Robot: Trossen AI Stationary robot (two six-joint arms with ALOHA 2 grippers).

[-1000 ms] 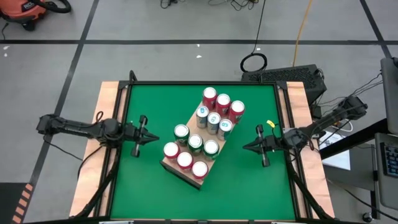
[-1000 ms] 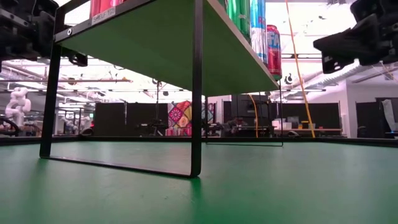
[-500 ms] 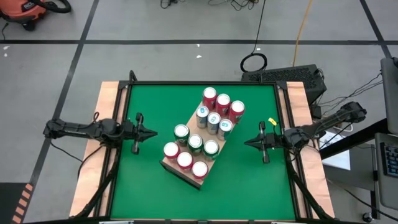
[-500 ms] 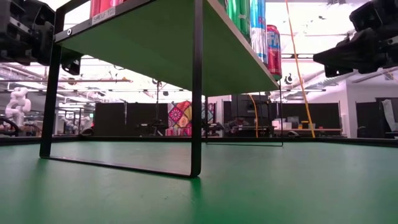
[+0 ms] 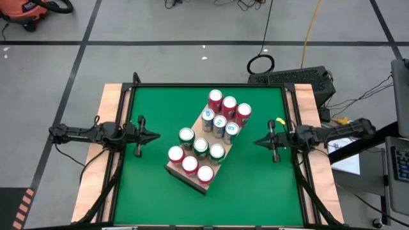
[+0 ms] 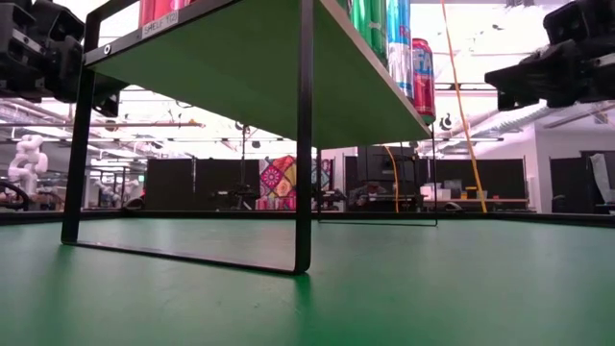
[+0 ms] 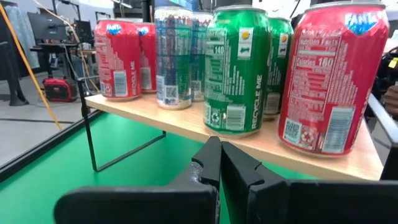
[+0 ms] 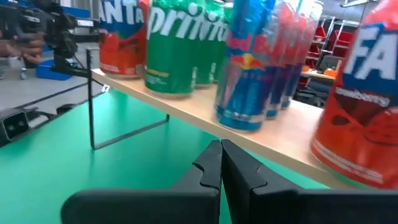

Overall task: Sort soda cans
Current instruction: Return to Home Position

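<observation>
You're on the homing step: the soda cans (image 5: 200, 145) all stand in colour rows on the shelf (image 5: 184, 177) at the middle of the tabletop (image 5: 255, 185). Your left hand (image 5: 153, 136) and right hand (image 5: 257, 142) flank it, clear of it, fingers pressed together, empty. Next, I'd judge, just draw both arms to rest

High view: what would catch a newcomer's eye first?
Twelve soda cans stand on a raised wooden shelf in the middle of the green table, in rows of three by colour: red, blue, green, red. The left gripper and right gripper flank it, both shut and empty.
</observation>
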